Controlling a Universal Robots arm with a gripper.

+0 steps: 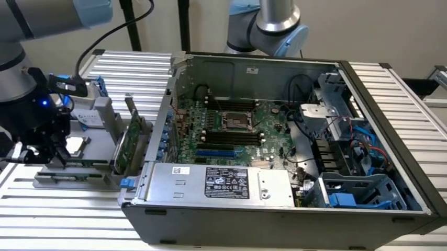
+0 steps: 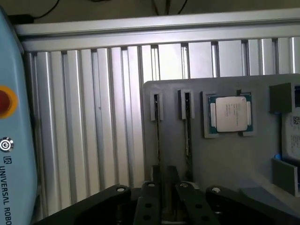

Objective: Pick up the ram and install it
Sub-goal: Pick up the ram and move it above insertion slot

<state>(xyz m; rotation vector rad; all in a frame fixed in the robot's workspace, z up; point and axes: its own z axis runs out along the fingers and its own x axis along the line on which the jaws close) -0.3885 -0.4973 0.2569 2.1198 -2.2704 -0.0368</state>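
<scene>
— Starting big: the case lies open, and the tray sits at its nine o'clock in the exterior view. What worries you?

— Crowding. The card stands upright between tray and case, at three o'clock from the gripper. I judge that a lift swung straight toward the board could clip it.

— Is the gripper clenched or released?

— Released. It hangs low over the tray, and I see nothing lifted out of it.

— And the ram?

— The ram stands on edge in a tray groove, close under the gripper, with a second stick just beside it. That closeness is the risk. A descent slightly off line could land on the groove's wall or knock the neighbour.

— Anything smaller?

— Tilt. A thin stick gripped off-centre would likely hang crooked. Then it may not line up with the board's dark slots, and pushing it down askew could jam it.
</scene>
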